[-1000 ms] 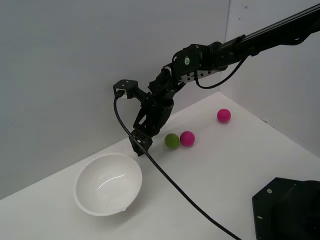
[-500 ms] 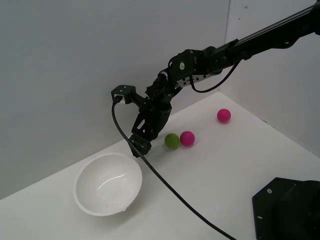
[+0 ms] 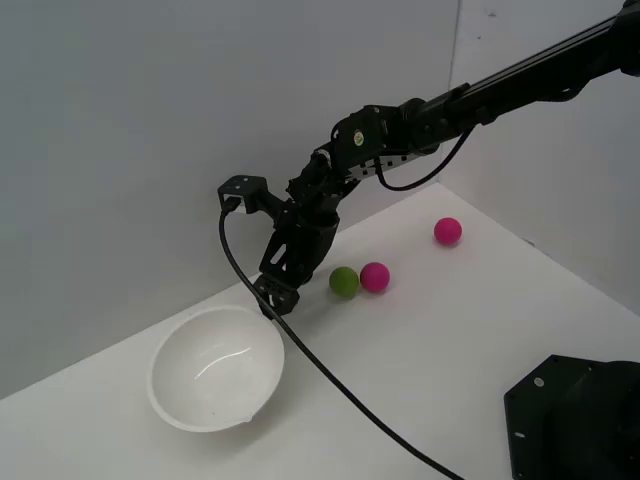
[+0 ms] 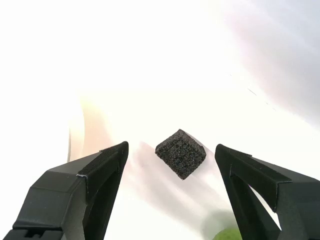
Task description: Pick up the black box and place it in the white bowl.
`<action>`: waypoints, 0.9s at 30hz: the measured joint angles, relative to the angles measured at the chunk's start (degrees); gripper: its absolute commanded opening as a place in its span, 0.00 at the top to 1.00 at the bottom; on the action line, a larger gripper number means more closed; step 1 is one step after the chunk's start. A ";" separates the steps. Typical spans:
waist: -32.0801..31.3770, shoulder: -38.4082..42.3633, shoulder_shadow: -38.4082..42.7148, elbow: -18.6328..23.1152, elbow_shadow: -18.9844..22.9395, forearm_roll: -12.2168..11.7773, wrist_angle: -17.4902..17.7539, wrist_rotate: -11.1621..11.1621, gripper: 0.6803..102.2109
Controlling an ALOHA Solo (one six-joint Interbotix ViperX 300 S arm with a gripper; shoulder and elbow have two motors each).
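Surface: a plain white surface (image 3: 470,330) set against grey walls, brightly lit.
Black box: the black box (image 4: 180,153) lies on the surface, corner-on to the wrist camera, between the two fingers and touching neither.
Gripper: the gripper (image 3: 274,293) is spread wide, low over the surface just beside the bowl's rim.
Bowl: the white bowl (image 3: 216,366) looks empty; the box is not in it.
Balls: the green ball (image 3: 344,282) and a pink ball (image 3: 375,276) sit close on the exterior view's right.
Doing it well: lower until the fingers bracket the cube, then turn the wrist so flat faces rather than corners meet the pads, and close slowly.
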 measured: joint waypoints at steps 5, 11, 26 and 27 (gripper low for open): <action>0.00 -0.70 -0.79 0.00 0.00 0.00 0.00 -0.09 0.03; 0.00 -1.05 -1.14 0.00 0.00 0.00 0.00 0.00 0.07; 0.00 -0.97 -1.05 0.00 0.00 0.00 0.00 0.00 0.66; 0.00 -1.05 -1.05 0.00 0.00 0.00 0.00 0.00 0.71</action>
